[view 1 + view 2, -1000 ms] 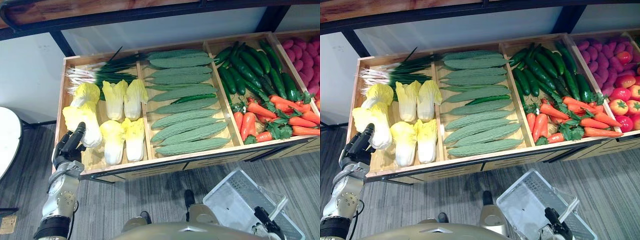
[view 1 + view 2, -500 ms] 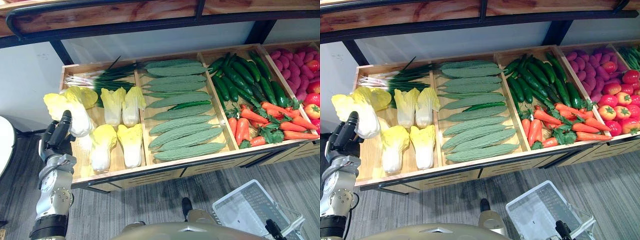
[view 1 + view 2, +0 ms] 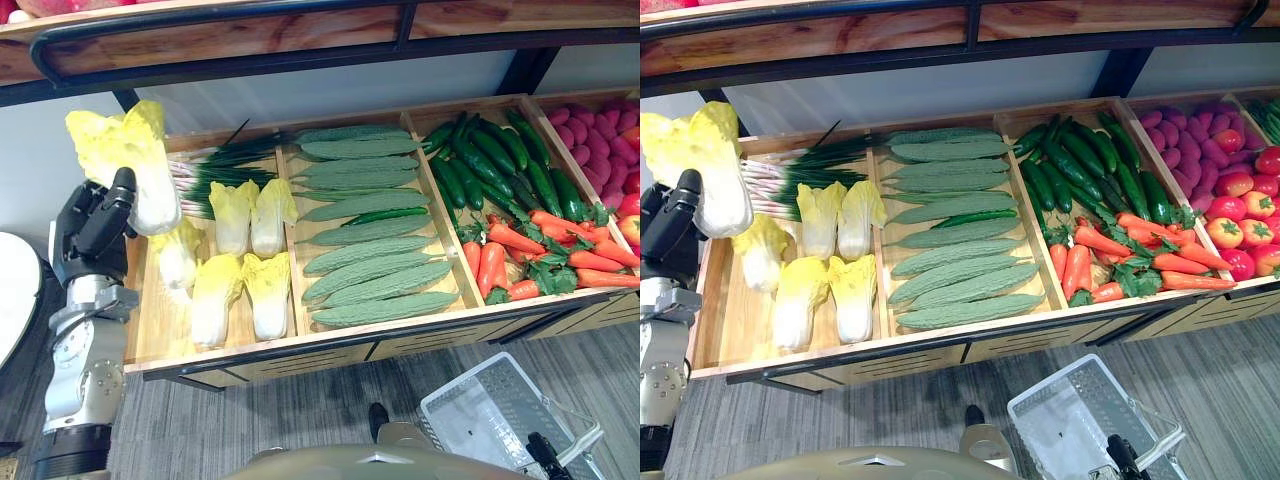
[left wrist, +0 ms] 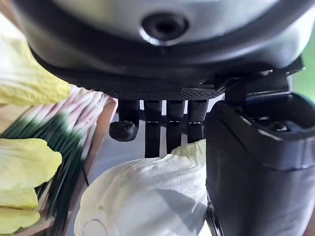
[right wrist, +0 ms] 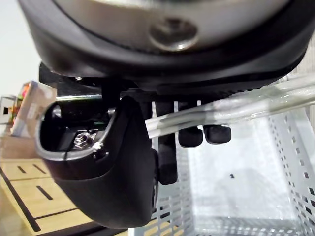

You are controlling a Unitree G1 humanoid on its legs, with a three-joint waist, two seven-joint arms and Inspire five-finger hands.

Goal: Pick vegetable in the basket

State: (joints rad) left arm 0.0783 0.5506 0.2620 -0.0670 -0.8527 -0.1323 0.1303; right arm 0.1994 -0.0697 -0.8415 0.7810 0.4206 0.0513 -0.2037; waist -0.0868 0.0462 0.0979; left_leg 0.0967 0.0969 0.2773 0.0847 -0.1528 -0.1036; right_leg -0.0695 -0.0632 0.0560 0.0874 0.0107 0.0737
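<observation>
Out of the crate, a cabbage has been lifted since the earlier frame. The basket hangs low, well to the right of the left robot hand, with its handle hooked by the curled right robot hand. The cabbage is clamped above the crate by the left robot hand's fingers and thumb. The pick is judged complete; transfer to the basket remains.

Six heads of napa cabbage: five in the leftmost compartment of the wooden crate, one raised above its left end. One bunch of spring onions shares that compartment. About ten ridged green gourds and one dark cucumber lie in the next. One white basket in front of the crate.
</observation>
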